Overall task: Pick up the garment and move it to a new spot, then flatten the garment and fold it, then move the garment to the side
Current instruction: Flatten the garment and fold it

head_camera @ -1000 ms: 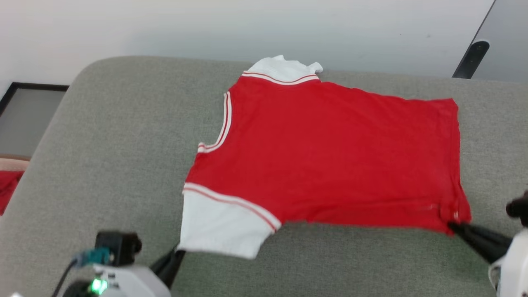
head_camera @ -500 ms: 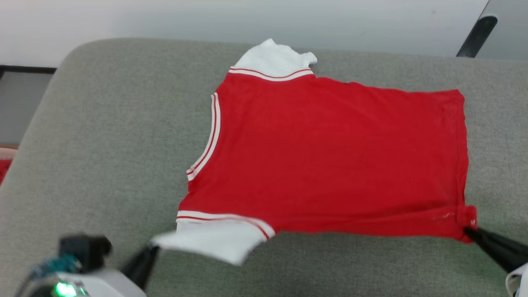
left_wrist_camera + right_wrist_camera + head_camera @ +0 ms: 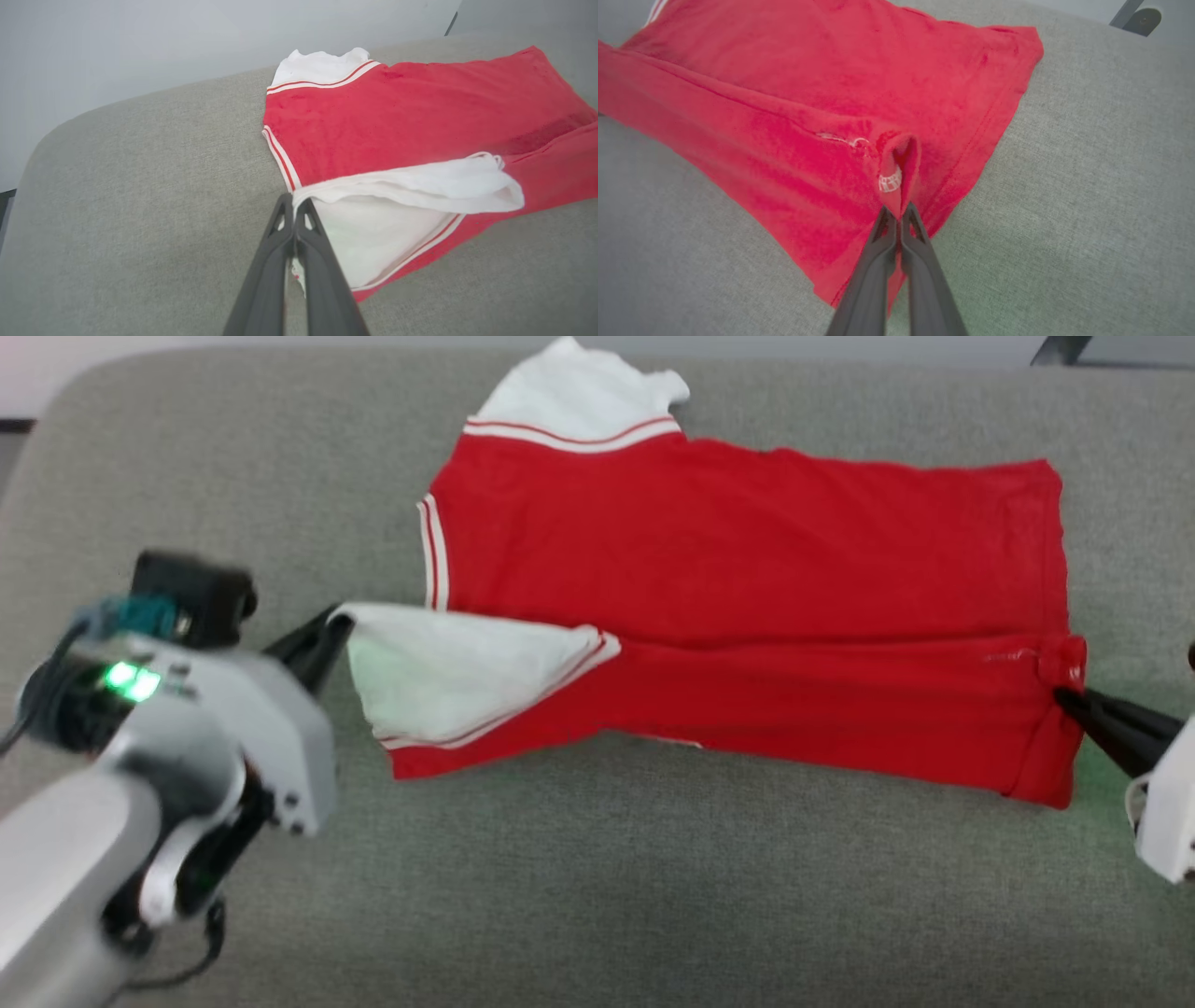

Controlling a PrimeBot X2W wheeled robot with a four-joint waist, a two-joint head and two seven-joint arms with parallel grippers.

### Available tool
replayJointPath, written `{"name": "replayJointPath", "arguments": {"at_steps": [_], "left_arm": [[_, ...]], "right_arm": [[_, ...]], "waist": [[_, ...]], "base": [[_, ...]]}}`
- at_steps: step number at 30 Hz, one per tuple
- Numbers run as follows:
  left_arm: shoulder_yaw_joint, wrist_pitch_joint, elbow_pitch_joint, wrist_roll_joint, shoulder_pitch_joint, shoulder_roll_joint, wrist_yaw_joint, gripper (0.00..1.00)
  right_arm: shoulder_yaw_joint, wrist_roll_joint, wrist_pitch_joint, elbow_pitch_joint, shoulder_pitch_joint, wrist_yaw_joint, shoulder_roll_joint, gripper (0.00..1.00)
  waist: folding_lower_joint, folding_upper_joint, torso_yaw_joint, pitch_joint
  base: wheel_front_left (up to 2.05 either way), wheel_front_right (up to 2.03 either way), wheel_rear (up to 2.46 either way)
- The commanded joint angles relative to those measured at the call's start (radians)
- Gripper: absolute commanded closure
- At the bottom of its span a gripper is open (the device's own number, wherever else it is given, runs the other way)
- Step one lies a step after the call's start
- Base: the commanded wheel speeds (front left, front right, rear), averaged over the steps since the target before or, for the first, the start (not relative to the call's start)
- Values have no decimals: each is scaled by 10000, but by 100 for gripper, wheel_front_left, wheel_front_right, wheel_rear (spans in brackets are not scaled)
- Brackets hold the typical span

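Observation:
The red garment (image 3: 747,560) with white sleeves lies plain side up on the grey cushion, its near long edge lifted and turned over toward the far side. My left gripper (image 3: 338,621) is shut on the near white sleeve (image 3: 448,672), pinching its cuff (image 3: 299,198). At the right, my right gripper (image 3: 1062,695) is shut on the garment's near hem corner (image 3: 901,186), which bunches up between the fingers (image 3: 882,233). The number and lettering are hidden. The far sleeve (image 3: 579,392) lies flat at the back.
The grey upholstered cushion (image 3: 597,896) spreads wide under the garment, with bare fabric in front and at the left. A pale wall (image 3: 187,37) rises behind its far edge. A dark leg (image 3: 1134,18) stands beyond the cushion at the upper right.
Both grippers have carried the near edge of the garment up and toward the far side, so the near sleeve and lower strip now fold over. The head camera has tilted down.

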Motion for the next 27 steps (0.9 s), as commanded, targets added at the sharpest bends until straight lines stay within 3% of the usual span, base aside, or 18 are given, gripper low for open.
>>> {"name": "replayJointPath", "arguments": {"at_steps": [1,8,11,12,16,20,21,23,24,27], "left_arm": [[-165,200,711,37,-561,-392,-369,100],[-861,1094,3231,-47,-1903,-1500,-1629,100],[-990,1430,4018,-197,-2229,-1838,-1861,87],[-990,1430,4018,-197,-2229,-1838,-1861,87],[-1087,1912,4685,-438,-2517,-2138,-1914,64],[-952,2043,4839,-607,-2629,-2294,-1761,6],[-919,2001,4818,-599,-2675,-2275,-1746,0],[-835,2038,4756,-700,-2668,-2274,-1671,0],[-821,2037,4712,-704,-2673,-2234,-1637,0],[-735,1980,4506,-655,-2710,-2101,-1509,0]], "right_arm": [[-19,-181,178,235,-385,-11,213,100],[319,-270,791,1038,-1327,-11,874,100],[550,-222,1021,1287,-1590,-13,1030,100],[550,-222,1021,1287,-1590,-13,1030,100],[786,-120,1293,1558,-1871,-14,1144,100],[888,99,1750,1738,-2053,-16,1143,100],[911,133,1877,1741,-2081,-16,1112,100],[891,164,2057,1771,-2202,-16,1076,100],[890,167,2134,1766,-2266,-14,1068,97],[853,-3,2194,1782,-2464,-14,1025,55]], "waist": [[0,0,-250,584],[0,0,-457,1262],[0,0,-518,1450],[0,0,-518,1450],[0,0,-540,1502],[0,0,-511,1359],[0,0,-496,1305],[0,0,-458,1168],[0,0,-436,1092],[0,0,-367,888]], "base": [[0,0,0],[0,0,0],[0,0,0],[0,0,0],[0,0,0],[0,0,0],[0,0,0],[0,0,0],[0,0,0],[0,0,0]]}}
